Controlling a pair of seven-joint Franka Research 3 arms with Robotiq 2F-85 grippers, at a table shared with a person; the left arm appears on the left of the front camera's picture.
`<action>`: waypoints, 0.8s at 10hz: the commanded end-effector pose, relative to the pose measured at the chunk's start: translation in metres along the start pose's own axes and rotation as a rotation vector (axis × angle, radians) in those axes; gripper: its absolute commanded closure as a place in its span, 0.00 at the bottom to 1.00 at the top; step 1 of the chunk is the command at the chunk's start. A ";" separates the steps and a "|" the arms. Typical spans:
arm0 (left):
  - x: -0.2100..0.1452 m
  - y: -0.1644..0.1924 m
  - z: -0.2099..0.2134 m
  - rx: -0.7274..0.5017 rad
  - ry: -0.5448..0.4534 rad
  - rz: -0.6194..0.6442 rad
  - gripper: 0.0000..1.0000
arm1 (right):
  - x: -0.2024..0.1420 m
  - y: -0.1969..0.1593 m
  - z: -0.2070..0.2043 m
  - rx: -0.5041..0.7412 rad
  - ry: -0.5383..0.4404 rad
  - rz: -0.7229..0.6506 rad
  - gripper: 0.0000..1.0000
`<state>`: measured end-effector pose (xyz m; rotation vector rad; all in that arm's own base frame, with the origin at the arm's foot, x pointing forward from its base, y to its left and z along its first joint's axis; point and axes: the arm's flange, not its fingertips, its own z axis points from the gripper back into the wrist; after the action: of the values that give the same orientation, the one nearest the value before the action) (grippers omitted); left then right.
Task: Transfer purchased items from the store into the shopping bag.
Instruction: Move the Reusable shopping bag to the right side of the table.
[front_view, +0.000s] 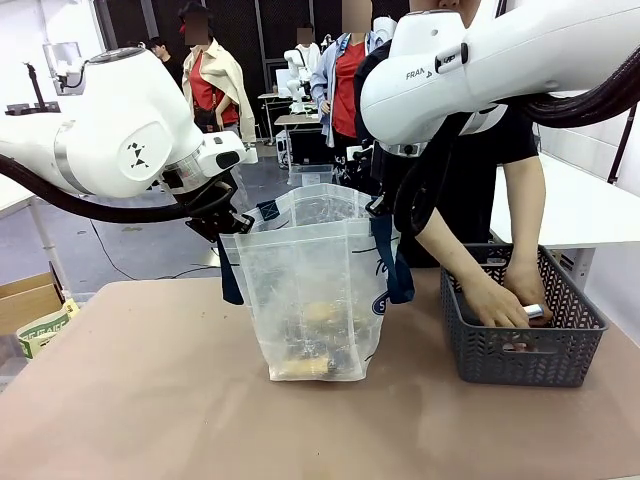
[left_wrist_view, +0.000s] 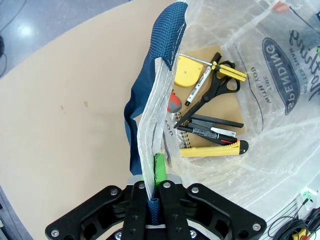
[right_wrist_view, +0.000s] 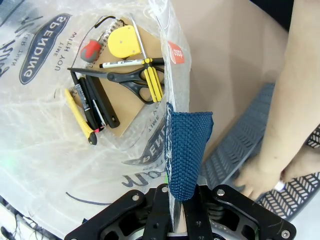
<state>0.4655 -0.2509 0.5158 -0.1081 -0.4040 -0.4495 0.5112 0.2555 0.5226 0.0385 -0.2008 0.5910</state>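
Front view: the shopping bag (front_view: 310, 300) stands upright mid-table with its mouth spread wide. The left gripper (front_view: 222, 222) pinches its rim at ten o'clock. At three o'clock from the bag, the person's hand (front_view: 492, 300) reaches into the grey lattice basket (front_view: 520, 358), with a small silvery item (front_view: 537, 312) by the fingers.

Left wrist view: the jaws are squeezed narrow on the bag's rim and navy strap (left_wrist_view: 155, 75). At one o'clock, on the bag's floor, lie a yellow tape measure (left_wrist_view: 186, 74), black scissors (left_wrist_view: 216, 89) and a yellow utility knife (left_wrist_view: 215, 149).

Right wrist view: the right gripper (right_wrist_view: 177, 192) is clamped tight on the opposite strap and rim. The goods sit at eleven o'clock and the person's hand at four.

The step looks like holding the mouth open for loading. It probably goes best with both rims taut, level and well apart, the base flat, and the three o'clock side free for the hand.
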 end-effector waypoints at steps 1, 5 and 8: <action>-0.002 0.002 0.001 0.004 0.000 0.013 1.00 | -0.001 -0.003 0.001 -0.002 -0.004 -0.008 1.00; -0.002 0.002 0.001 0.004 0.000 0.013 1.00 | -0.001 -0.003 0.001 -0.002 -0.004 -0.008 1.00; -0.002 0.002 0.001 0.004 0.000 0.013 1.00 | -0.001 -0.003 0.001 -0.002 -0.004 -0.008 1.00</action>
<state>0.4655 -0.2509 0.5158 -0.1081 -0.4040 -0.4495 0.5112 0.2555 0.5226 0.0385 -0.2008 0.5910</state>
